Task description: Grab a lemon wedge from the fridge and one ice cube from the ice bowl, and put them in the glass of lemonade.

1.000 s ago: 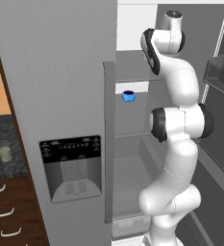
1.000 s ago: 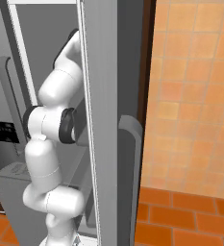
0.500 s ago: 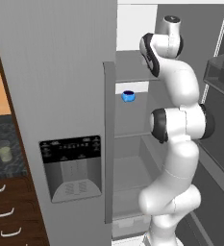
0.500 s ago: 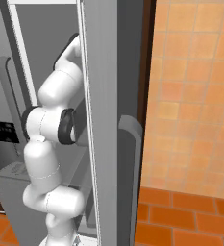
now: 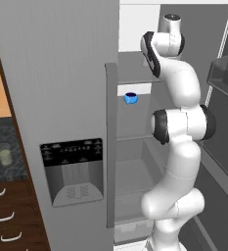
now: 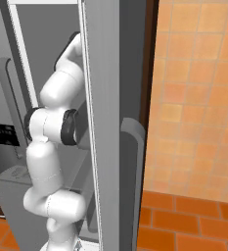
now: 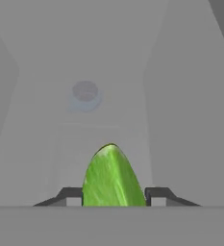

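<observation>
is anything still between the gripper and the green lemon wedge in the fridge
Nothing visible does. In the hand view the green pointed lemon wedge sits directly between the two dark fingertips of the gripper, which stand close at its sides inside the grey fridge.

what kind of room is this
Most likely a kitchen: a tall grey fridge stands open with a dispenser panel on its door, next to dark wooden drawers and a counter holding a glass of lemonade.
</observation>
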